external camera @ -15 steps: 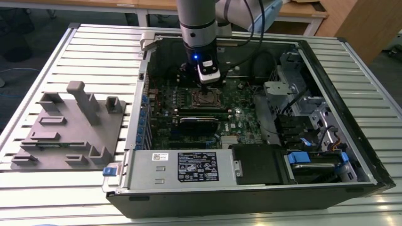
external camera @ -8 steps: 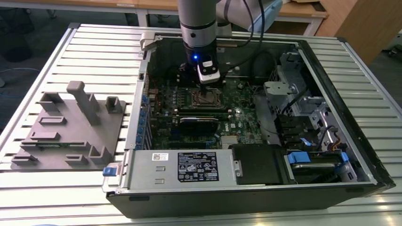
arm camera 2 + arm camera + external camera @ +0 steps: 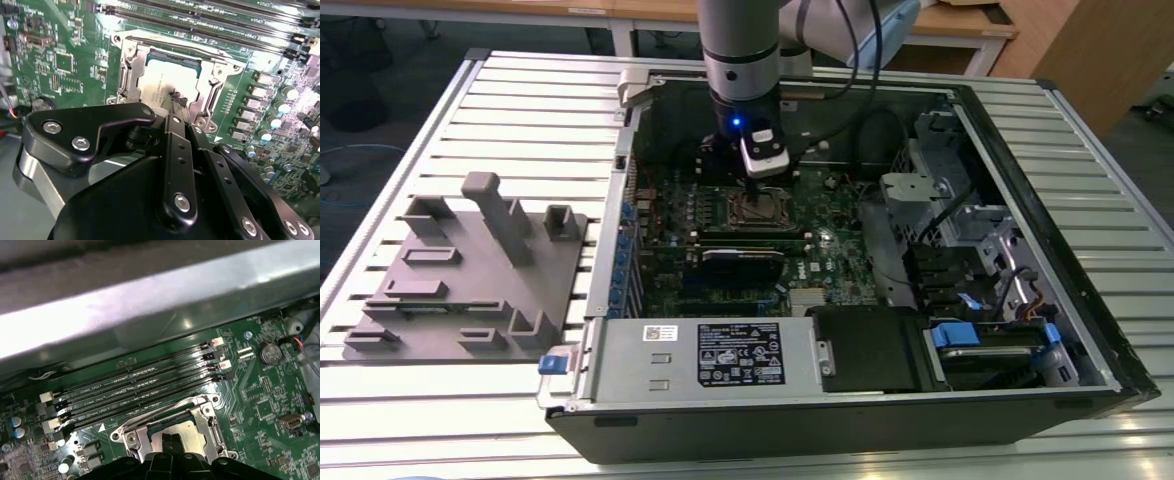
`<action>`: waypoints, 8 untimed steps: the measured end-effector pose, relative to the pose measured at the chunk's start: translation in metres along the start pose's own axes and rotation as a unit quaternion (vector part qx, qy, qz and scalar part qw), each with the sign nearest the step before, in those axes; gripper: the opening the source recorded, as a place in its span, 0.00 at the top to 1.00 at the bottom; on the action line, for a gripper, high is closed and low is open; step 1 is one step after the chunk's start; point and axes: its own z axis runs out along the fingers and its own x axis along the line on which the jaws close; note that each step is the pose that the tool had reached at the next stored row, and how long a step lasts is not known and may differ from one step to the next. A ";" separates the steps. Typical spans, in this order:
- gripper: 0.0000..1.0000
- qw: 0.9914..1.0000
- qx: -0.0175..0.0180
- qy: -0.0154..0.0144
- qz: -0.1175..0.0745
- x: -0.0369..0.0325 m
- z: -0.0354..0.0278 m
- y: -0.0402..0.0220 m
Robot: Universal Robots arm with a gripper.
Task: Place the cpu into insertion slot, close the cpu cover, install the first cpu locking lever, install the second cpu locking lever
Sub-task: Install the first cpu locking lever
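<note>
The gripper (image 3: 176, 98) stands directly over the insertion slot (image 3: 131, 75), its two narrow fingers (image 3: 172, 150) drawn together with the tips meeting just above the chip; nothing is held between them. In the first wrist view the same closed fingertips (image 3: 171, 440) sit at the slot's near edge.

The cpu (image 3: 165, 80) lies flat inside the insertion slot, its dull silver top exposed. The cpu cover (image 3: 202, 92) lies down around the chip as a metal frame, the chip showing through its square opening. Whether either locking lever is latched cannot be told from these views.

In both wrist views green circuit board (image 3: 60, 55) surrounds the socket. Long black memory slots (image 3: 140, 385) run side by side just beyond it, and a coin cell battery (image 3: 270, 353) sits on the board near their end.

In the exterior view the arm (image 3: 744, 50) reaches straight down into the open computer case (image 3: 1107, 330), which lies on its side on a slatted metal table (image 3: 520, 90). The gripper (image 3: 758, 185) meets the socket (image 3: 758, 208) near the middle of the board. A black card (image 3: 744, 262) stands just nearer the camera, and a power supply box (image 3: 707, 355) with a white label occupies the case's near end. A grey fixture plate (image 3: 467, 270) rests on the table, at the exterior view's left of the case and apart from it.
</note>
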 end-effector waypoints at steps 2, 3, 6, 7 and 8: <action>0.90 1.000 -0.002 0.001 -0.013 0.0000 0.0001 0.0000; 0.90 1.000 -0.003 0.001 -0.019 0.0000 0.0001 0.0000; 0.90 0.999 -0.003 0.002 -0.032 -0.0001 0.0006 0.0001; 0.90 0.999 0.000 0.002 -0.034 -0.0004 0.0008 0.0001; 0.90 0.999 0.004 0.002 -0.034 -0.0008 0.0010 0.0003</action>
